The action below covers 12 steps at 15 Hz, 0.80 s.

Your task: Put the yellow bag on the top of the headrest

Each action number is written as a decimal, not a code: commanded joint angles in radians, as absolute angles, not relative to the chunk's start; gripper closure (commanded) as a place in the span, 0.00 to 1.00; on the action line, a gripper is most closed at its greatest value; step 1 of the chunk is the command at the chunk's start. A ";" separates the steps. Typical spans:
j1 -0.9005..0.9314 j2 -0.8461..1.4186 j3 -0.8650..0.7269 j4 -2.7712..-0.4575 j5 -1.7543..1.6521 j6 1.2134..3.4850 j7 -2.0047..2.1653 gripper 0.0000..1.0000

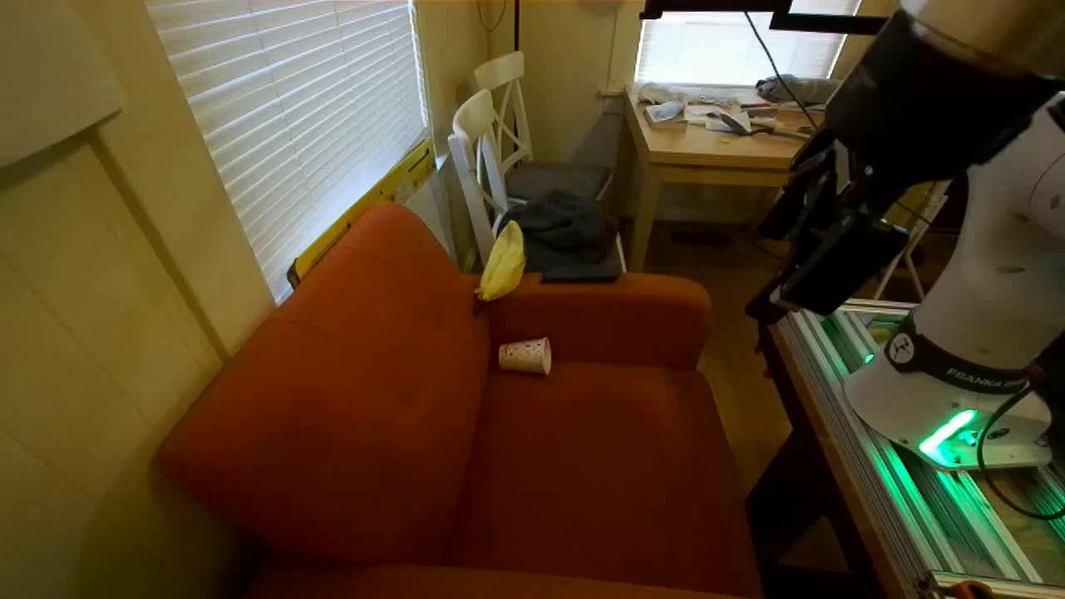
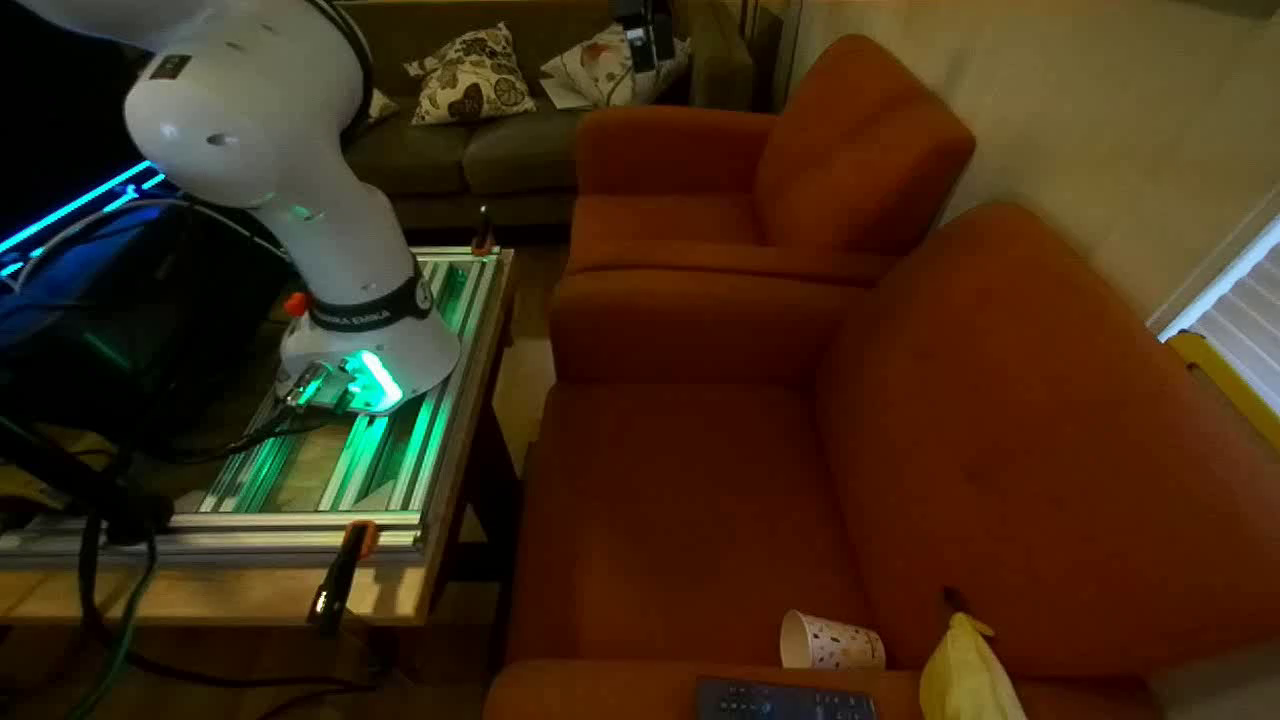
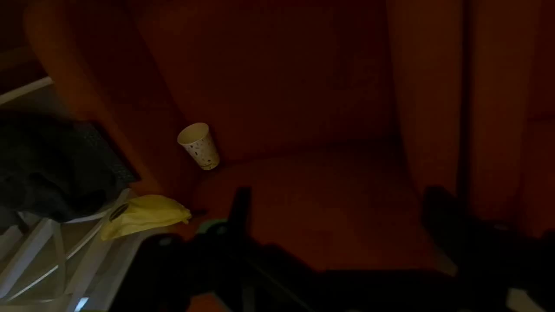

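Observation:
The yellow bag [image 1: 503, 264] is limp and leans at the corner where the sofa's armrest meets its back. It also shows in an exterior view [image 2: 968, 678], cut by the lower edge, and in the wrist view [image 3: 147, 214] at the left. The headrest [image 1: 358, 333] is the rust-orange padded sofa back with a rounded top edge; it also shows in an exterior view [image 2: 1040, 420] and, dark, in the wrist view. My gripper [image 1: 767, 264] is raised at the right, well apart from the bag. In the wrist view its fingers [image 3: 339, 193] stand wide apart with nothing between them.
A speckled paper cup [image 1: 526, 356] lies on its side on the seat near the armrest [image 1: 624, 304]. A dark remote-like device [image 2: 785, 700] lies on that armrest. White chairs [image 1: 478, 125] stand behind it. A second orange seat [image 2: 680, 150] adjoins the sofa.

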State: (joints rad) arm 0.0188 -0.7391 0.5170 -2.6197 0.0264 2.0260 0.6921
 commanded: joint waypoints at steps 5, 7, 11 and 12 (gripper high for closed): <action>0.053 -0.726 0.487 -2.619 -0.001 2.025 0.715 0.00; 0.013 -0.705 0.462 -2.618 -0.011 2.038 0.738 0.00; -0.069 -0.666 0.358 -2.620 -0.038 2.080 0.774 0.00; -0.089 -0.652 0.331 -2.617 -0.049 2.098 0.775 0.00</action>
State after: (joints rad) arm -0.0465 -0.6988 0.3930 -2.6200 -0.0059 2.0435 0.7411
